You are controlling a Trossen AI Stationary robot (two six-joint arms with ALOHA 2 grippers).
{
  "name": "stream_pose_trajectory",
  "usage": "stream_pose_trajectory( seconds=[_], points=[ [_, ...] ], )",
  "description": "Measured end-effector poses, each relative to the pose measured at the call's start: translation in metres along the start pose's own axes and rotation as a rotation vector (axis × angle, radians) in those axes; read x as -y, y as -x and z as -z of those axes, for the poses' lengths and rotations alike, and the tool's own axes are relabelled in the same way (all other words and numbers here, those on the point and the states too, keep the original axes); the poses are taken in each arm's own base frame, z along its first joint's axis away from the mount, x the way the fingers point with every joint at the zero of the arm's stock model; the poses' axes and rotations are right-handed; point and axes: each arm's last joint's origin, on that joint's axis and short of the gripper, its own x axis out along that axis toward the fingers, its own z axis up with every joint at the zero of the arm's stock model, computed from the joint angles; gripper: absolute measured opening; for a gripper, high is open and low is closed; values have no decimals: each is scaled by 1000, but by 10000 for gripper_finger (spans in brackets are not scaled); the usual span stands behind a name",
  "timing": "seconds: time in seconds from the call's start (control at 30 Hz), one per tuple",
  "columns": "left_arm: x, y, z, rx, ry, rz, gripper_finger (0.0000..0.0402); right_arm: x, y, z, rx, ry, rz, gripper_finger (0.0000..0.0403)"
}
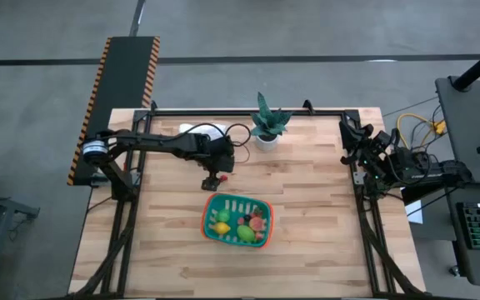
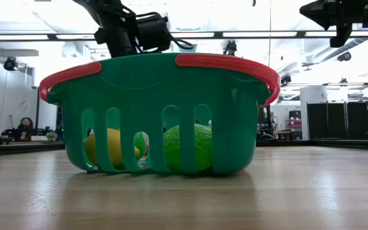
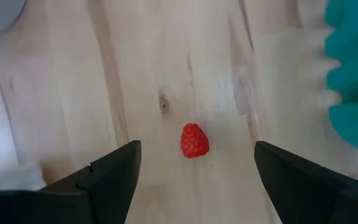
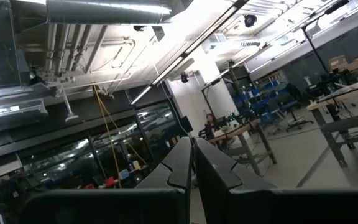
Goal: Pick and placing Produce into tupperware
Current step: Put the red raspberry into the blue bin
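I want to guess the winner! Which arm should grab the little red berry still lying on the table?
The left. Its open left gripper hangs right over the red berry, close to the tupperware. The right gripper is shut, parked at the table's far edge.

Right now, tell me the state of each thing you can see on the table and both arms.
left pincer: open, above the red berry
red berry: lying loose on the table, outside the tupperware
tupperware: upright, holding several produce pieces
right pincer: shut, parked at the table's right edge
potted plant: upright at the back
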Motion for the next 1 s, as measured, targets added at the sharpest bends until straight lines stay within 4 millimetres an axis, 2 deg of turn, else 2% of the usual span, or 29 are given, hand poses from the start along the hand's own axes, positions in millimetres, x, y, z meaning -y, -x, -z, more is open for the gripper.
stream_pose_trajectory(
  seconds=[0.13,0.3,0.47,0.63,0.83,1.0],
  points=[
    [1,-2,0,-4,-120,4,299,0,0,0,0,0,0,13],
    [1,-18,4,-50,-206,28,299,0,0,0,-1,5,0,13],
    [0,-40,8,-121,-207,35,299,0,0,0,-2,6,-3,13],
    [0,-53,10,-153,-200,55,299,0,0,0,-2,6,-3,13],
    [-1,-57,7,-125,-203,36,299,0,0,0,-2,8,-3,13],
    [-2,-51,4,-108,-205,15,299,0,0,0,-2,4,-3,13]
  ],
)
